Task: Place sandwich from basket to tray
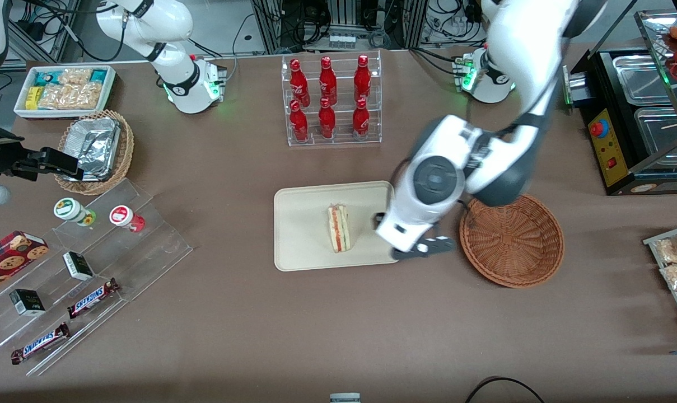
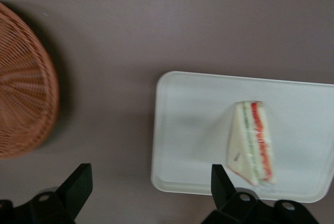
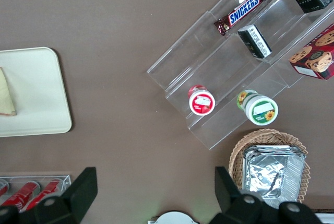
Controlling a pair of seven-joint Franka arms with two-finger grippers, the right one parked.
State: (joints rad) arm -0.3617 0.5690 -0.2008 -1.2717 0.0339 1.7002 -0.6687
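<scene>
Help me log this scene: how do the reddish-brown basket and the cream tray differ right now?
The basket is round, woven and empty; the tray is flat, smooth, rectangular and holds the sandwich. Both sit on the brown table, side by side but apart. The open gripper hangs above the tray's basket-side edge.

Lab mock snack shop: cabling (image 1: 338, 22), bottle rack (image 1: 331, 101).

The fingers (image 2: 77, 183), spread wide, hang over the brown desk (image 1: 338, 336). Farther from the front camera than the fingers stands a clear rack of red bottles (image 1: 331, 101). Well off toward the parked arm's end lie a foil container (image 1: 94, 146) in a tan wicker basket (image 1: 126, 152), a white bin of snacks (image 1: 64, 89) and a clear stepped stand (image 1: 120, 252) with Snickers bars (image 1: 92, 298). Toward the working arm's end sits a black appliance (image 1: 624, 134).
</scene>
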